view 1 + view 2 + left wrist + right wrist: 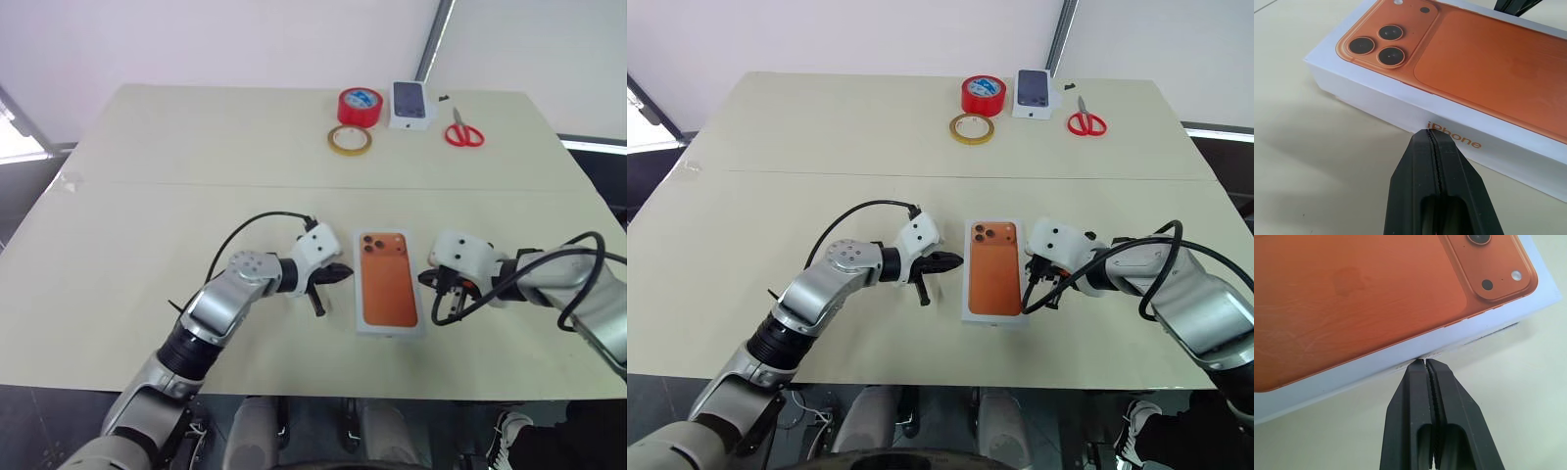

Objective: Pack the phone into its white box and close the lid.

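- Most of the job looked done: on the table (pixel 147 196), the lid (pixel 390 282) with its printed orange phone sat face up over the white box (pixel 1488 335), right in front of me at the centre of the near half.
- The phone itself was hidden; I judged it packed inside, though I could not confirm that.
- On my right side a thin dark seam showed under the lid's rim near the camera-print corner, so I judged the lid not fully seated there, and pressing it down was what remained.
- My left gripper (pixel 340 273) stood at 9 o'clock of the box, fingers shut tight with nothing between them, tip just at the side wall by the lettering.
- My right gripper (pixel 438 284) stood at 3 o'clock, likewise pinched shut and empty, tip at the lower edge of the lid.
- Far off at 12 o'clock lay the red tape roll (pixel 360 105), a smaller white box (pixel 410 104), the yellow tape ring (pixel 350 140) and red scissors (pixel 463 131), all untouched.
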You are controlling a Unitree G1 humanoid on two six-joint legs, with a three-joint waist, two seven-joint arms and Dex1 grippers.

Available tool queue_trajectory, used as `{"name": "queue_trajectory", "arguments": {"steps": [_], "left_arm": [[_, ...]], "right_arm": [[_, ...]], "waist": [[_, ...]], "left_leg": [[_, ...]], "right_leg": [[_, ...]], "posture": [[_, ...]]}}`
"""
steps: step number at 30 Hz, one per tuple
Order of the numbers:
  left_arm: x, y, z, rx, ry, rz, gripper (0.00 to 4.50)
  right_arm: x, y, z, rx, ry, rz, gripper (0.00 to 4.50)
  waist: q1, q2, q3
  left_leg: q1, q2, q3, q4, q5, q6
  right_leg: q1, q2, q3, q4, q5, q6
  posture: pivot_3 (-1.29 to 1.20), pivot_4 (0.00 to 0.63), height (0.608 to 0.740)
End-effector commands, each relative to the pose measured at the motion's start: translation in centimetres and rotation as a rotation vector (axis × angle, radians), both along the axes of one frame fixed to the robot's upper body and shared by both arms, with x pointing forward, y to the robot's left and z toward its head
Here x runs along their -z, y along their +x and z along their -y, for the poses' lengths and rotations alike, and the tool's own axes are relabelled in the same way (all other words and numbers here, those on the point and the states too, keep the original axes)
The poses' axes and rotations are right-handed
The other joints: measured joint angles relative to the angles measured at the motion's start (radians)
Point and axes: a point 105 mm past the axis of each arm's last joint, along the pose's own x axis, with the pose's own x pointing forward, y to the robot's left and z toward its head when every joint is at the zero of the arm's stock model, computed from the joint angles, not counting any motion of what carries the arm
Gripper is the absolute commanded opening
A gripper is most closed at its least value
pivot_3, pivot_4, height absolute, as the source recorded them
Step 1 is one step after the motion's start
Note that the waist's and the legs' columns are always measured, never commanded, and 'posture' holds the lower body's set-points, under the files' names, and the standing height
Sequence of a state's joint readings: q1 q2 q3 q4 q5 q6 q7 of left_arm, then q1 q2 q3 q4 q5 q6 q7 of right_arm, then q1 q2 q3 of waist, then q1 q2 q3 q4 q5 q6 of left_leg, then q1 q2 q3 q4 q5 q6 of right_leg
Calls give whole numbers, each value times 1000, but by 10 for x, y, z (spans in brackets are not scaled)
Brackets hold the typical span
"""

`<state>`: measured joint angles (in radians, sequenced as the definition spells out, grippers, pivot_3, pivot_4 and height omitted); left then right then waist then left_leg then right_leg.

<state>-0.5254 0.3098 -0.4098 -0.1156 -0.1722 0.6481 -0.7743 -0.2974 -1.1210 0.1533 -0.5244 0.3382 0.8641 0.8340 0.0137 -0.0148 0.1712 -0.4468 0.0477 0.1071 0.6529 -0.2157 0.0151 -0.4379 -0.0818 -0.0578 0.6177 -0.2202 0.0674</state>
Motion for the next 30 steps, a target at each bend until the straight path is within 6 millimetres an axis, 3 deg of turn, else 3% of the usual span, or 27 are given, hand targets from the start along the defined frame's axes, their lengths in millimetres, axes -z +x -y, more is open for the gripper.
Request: {"name": "queue_trajectory", "arguments": {"steps": [1, 12, 20, 30], "left_arm": [[-10, -7, 17, 66, -26, 34, 0], [-5, -3, 13, 35, -23, 19, 0], [-5, -1, 12, 21, -32, 16, 0], [-16, 11, -6, -41, -58, 26, 0]], "right_arm": [[-10, 1, -3, -17, 15, 44, 49], [-2, -2, -5, -19, 22, 20, 49], [5, 1, 4, 11, -25, 23, 49], [-10, 4, 17, 15, -37, 60, 49]], "waist": [[0, 0, 0], [0, 0, 0], [0, 0, 0], [-1, 0, 0]], "left_leg": [[0, 0, 0, 0, 0, 0], [1, 0, 0, 0, 0, 0], [1, 0, 0, 1, 0, 0], [2, 0, 0, 1, 0, 0]], "right_leg": [[0, 0, 0, 0, 0, 0], [1, 0, 0, 0, 0, 0], [1, 0, 0, 0, 0, 0], [2, 0, 0, 1, 0, 0]], "posture": [[0, 150, 740], [0, 150, 740], [0, 150, 740], [0, 150, 740]]}}
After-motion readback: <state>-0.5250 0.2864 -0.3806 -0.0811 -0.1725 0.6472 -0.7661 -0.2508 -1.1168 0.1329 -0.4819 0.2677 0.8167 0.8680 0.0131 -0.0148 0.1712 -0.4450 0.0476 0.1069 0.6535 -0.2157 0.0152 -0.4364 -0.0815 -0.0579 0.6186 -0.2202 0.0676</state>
